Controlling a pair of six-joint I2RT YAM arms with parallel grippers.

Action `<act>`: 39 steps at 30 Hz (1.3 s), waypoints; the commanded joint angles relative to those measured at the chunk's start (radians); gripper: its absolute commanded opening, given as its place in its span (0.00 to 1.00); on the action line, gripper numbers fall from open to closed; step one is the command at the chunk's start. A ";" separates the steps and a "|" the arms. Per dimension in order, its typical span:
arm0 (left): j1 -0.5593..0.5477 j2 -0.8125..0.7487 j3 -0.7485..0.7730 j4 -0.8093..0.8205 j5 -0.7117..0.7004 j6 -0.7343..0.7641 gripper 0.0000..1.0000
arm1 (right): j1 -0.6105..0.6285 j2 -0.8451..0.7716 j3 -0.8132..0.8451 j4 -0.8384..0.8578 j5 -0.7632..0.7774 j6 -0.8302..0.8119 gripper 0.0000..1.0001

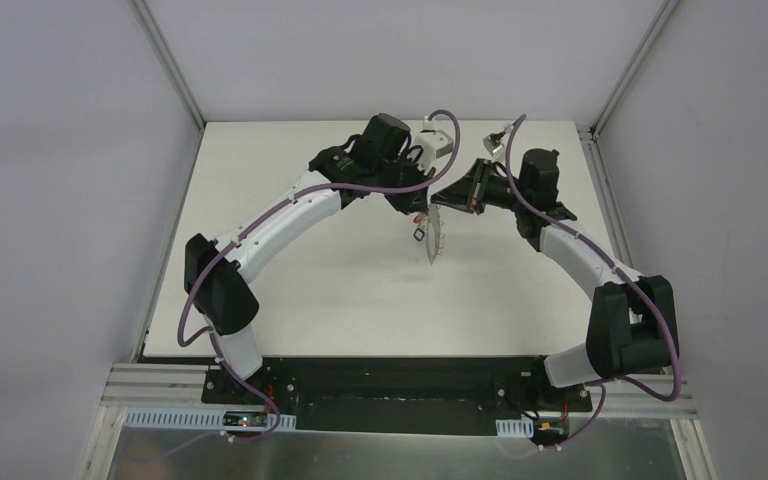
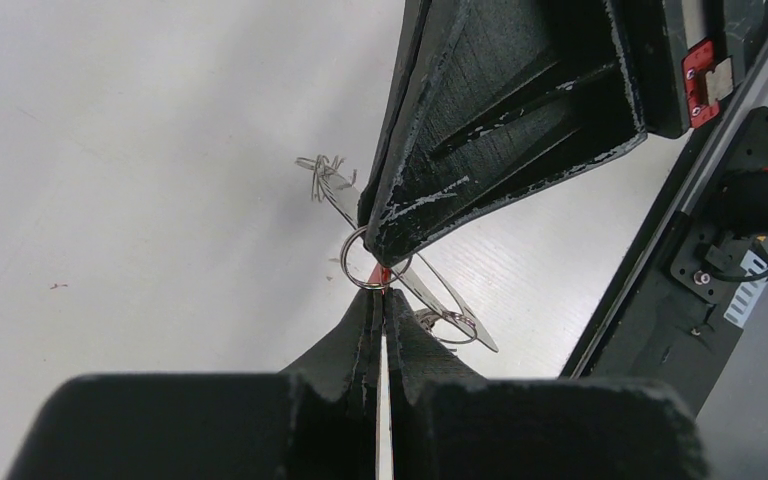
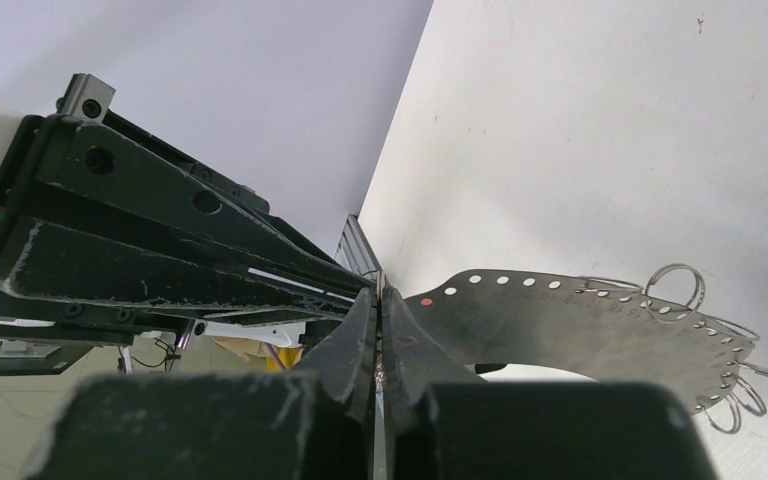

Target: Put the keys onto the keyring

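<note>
At the left wrist view's lower centre, our left pincer (image 2: 380, 305) pinches the metal plate (image 2: 379, 274); just beyond, the right pincer (image 2: 375, 238) clamps the keyring (image 3: 580, 325) by its rim. Thin, light, slippery, we judge; edge grips suit.

Left gripper (image 2: 380, 300) and right gripper (image 3: 378, 295), tips touching, bar mid-table with the keyring (image 3: 580, 330) — open tabletop (image 1: 340, 300) nearer.
</note>
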 commanded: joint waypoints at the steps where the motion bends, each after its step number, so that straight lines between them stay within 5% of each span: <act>1: -0.021 0.000 0.031 -0.006 0.057 -0.053 0.00 | -0.014 -0.015 0.003 0.072 0.038 0.014 0.00; 15: -0.019 0.003 0.022 0.001 0.121 -0.087 0.03 | -0.027 -0.033 0.000 0.050 0.037 -0.029 0.00; 27: 0.042 -0.041 -0.050 0.006 0.176 -0.067 0.08 | -0.060 -0.054 -0.047 0.264 -0.086 0.000 0.00; 39: 0.063 -0.036 -0.039 -0.002 0.225 -0.036 0.06 | -0.063 -0.060 -0.061 0.278 -0.120 -0.042 0.00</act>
